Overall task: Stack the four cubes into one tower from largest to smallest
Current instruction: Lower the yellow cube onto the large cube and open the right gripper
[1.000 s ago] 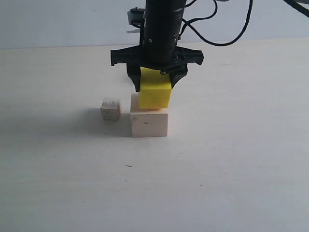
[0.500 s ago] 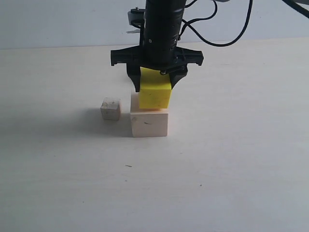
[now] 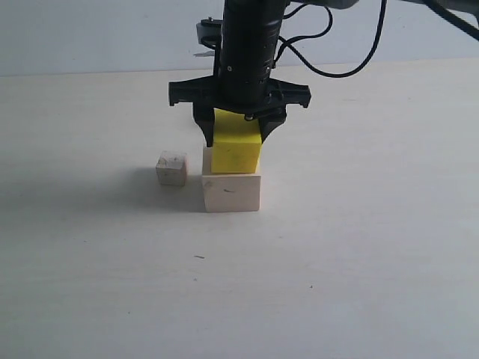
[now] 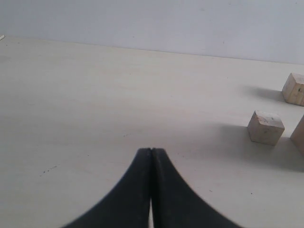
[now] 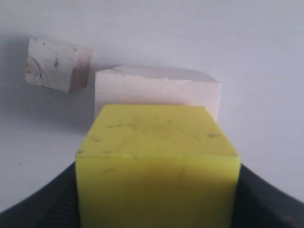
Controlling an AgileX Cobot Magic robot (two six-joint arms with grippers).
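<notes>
My right gripper (image 3: 237, 139) is shut on the bright yellow cube (image 3: 236, 152), one black finger on each side. The cube hangs level over the large pale wooden cube (image 3: 232, 193), and its underside looks to meet that cube's top. From the right wrist the yellow cube (image 5: 156, 161) fills the space between my fingers, with the large cube (image 5: 156, 91) right beyond it. One small speckled wooden cube (image 3: 171, 168) stands on the table left of the large cube. In the left wrist view two small cubes show, one (image 4: 265, 127) nearer and one (image 4: 294, 88) farther. My left gripper (image 4: 151, 150) is shut on nothing.
The pale tabletop (image 3: 359, 247) stretches to a white wall at the back. Black cables (image 3: 329, 60) hang behind the right arm. The second small cube is hidden behind the arm in the exterior view, and the left arm is out of that view.
The right gripper has moved slightly left and down with the yellow cube. The cube now sits closer onto the large cube's top.
</notes>
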